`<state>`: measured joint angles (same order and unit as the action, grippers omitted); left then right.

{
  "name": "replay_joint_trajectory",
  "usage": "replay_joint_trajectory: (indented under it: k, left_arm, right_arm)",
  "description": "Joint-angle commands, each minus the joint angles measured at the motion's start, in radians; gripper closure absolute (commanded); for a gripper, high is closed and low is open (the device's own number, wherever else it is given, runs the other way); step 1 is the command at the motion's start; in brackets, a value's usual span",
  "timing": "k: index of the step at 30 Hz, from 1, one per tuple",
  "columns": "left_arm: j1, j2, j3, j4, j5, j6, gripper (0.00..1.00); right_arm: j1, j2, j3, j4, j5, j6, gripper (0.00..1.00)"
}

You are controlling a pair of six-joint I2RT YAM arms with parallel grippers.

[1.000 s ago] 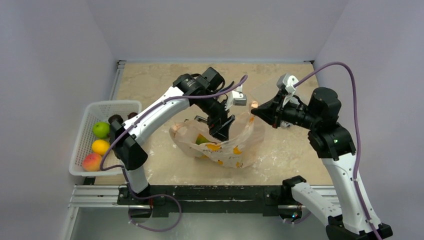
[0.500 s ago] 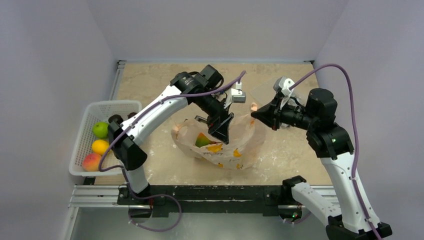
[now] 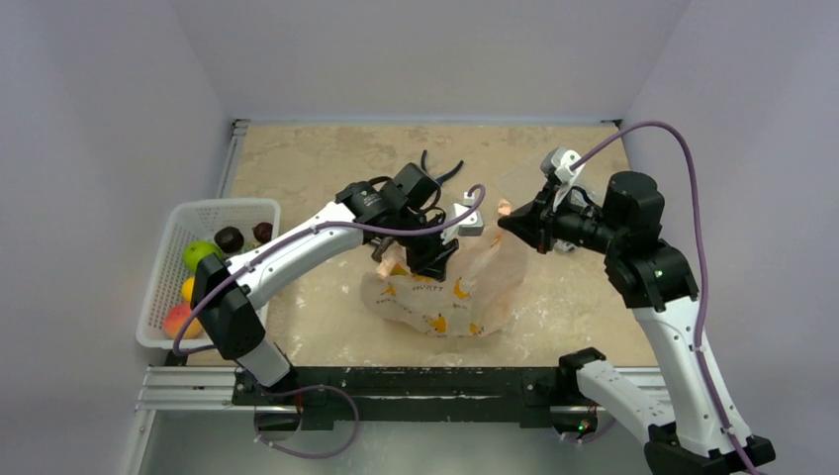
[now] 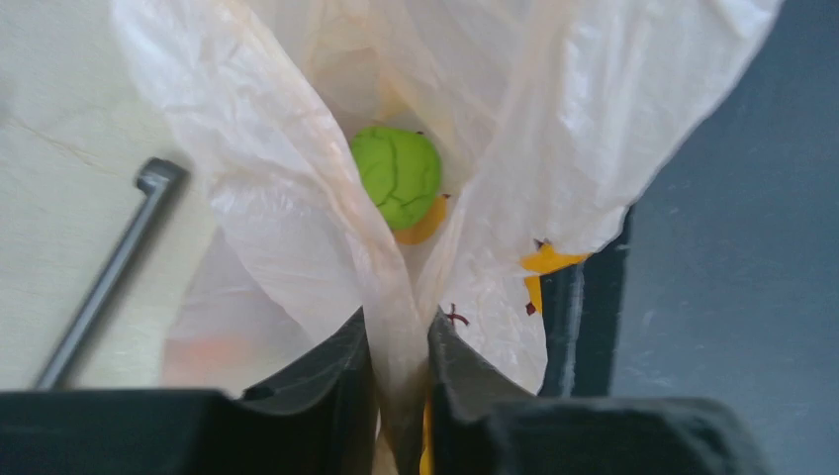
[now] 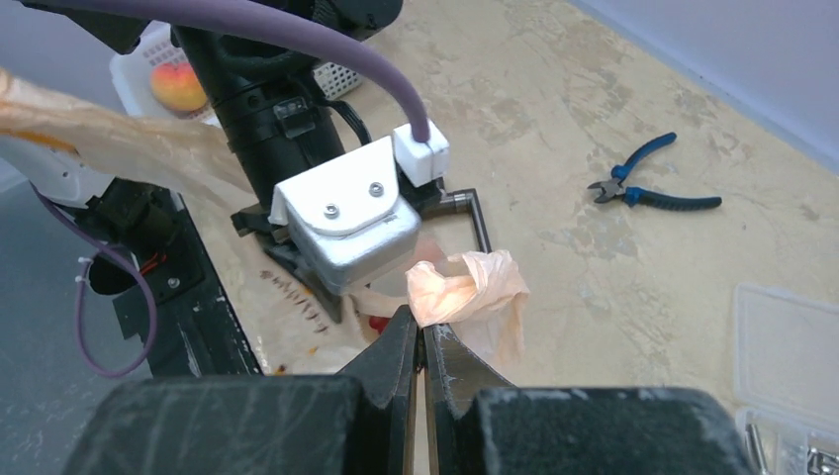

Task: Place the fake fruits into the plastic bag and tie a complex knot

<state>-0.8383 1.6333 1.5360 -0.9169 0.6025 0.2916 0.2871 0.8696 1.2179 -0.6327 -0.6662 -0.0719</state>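
**The plastic bag [image 3: 445, 302] pinched from both sides**

The bag lies mid-table [image 3: 297, 158], between the two arms. The left gripper [image 4: 401, 332] is right down on it, jaws almost together, with a fold of the thin film clamped between them. Look just past that fold: deep inside the bag sits the green round fruit [image 4: 396, 176], against a yellow-orange print mark.

On the other side, the right gripper [image 5: 420, 336] has its jaws squeezed narrow on a bunched peach tuft of the bag's right upper edge, lifted above the tabletop.

At the left edge, the white mesh basket [image 3: 203, 208] holds a second green fruit [image 3: 198, 255], a citrus [image 3: 187, 289], the mango [image 3: 176, 319] and two dark balls [image 3: 230, 238]. Blue-handled pliers [image 5: 648, 188] lie on the table beyond the bag.
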Motion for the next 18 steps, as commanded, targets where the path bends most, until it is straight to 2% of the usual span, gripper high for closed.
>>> replay_joint_trajectory:
  k: [1,2,6,7,9,11,12,16,18]
  left_arm:
    - [0.035,-0.043,-0.056,0.153,-0.075,0.039,0.94]
    - [0.043,-0.039,-0.066,0.160,-0.057,0.046,1.00]
    - [0.056,-0.065,-0.161,0.229,0.008,0.094,1.00]
    - [0.061,-0.075,-0.179,0.247,0.032,0.092,1.00]
    - [0.071,-0.084,-0.181,0.255,0.083,0.078,1.00]
    - [0.075,-0.092,-0.168,0.243,0.110,0.073,1.00]
    - [0.076,-0.095,-0.163,0.240,0.119,0.074,1.00]
    - [0.079,-0.102,-0.143,0.220,0.139,0.091,1.00]
    - [0.080,-0.102,-0.134,0.215,0.145,0.091,1.00]
  right_arm:
    - [0.000,0.007,0.048,-0.004,0.040,0.001,1.00]
    - [-0.002,0.006,0.048,-0.002,0.040,0.004,1.00]
    - [-0.001,0.015,0.069,0.012,0.041,0.032,1.00]
    - [0.000,0.020,0.077,0.009,0.036,0.034,0.89]
    - [0.000,0.028,0.093,-0.018,-0.009,0.028,0.50]
    - [-0.001,0.032,0.095,-0.057,-0.059,0.006,0.26]
    - [0.000,0.029,0.088,-0.076,-0.069,-0.006,0.17]
    - [-0.001,-0.003,0.027,-0.102,-0.046,-0.096,0.02]
    - [-0.001,-0.030,-0.038,-0.049,-0.044,-0.105,0.01]
